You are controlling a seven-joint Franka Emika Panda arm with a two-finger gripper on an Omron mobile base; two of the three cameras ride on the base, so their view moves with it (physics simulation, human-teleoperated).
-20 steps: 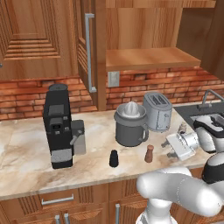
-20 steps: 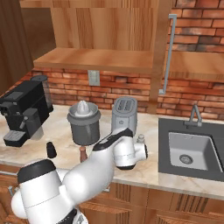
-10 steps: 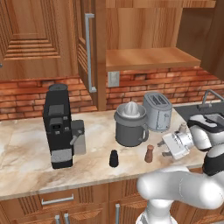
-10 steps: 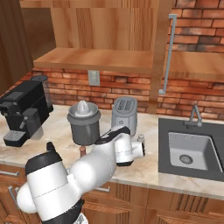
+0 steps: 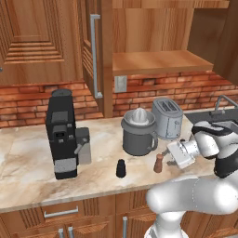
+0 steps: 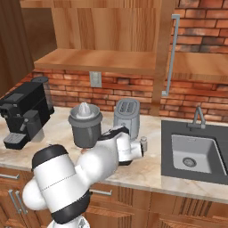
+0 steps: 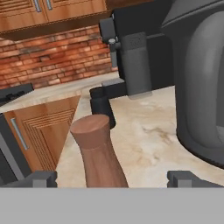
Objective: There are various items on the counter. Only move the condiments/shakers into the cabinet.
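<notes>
From the left base view, the tool (image 5: 166, 155) sits low over the table (image 5: 28, 172), just beside the brown shaker (image 5: 159, 162), black shaker (image 5: 121, 168) further left. Right base view: pale shaker (image 6: 143, 142) beside the toaster (image 6: 126, 116). Hand view: fingers (image 7: 41, 179) spread wide, released, flanking the brown shaker (image 7: 98, 151), gripping nothing.

The brown shaker (image 7: 98, 151) had its base cut off at the bottom of the hand view. The black shaker (image 7: 102, 106) behind it was partly hidden by its top. The juicer (image 7: 203, 78) ran off the right edge. In the right base view the arm hid little of the pale grey shaker (image 6: 143, 143).
</notes>
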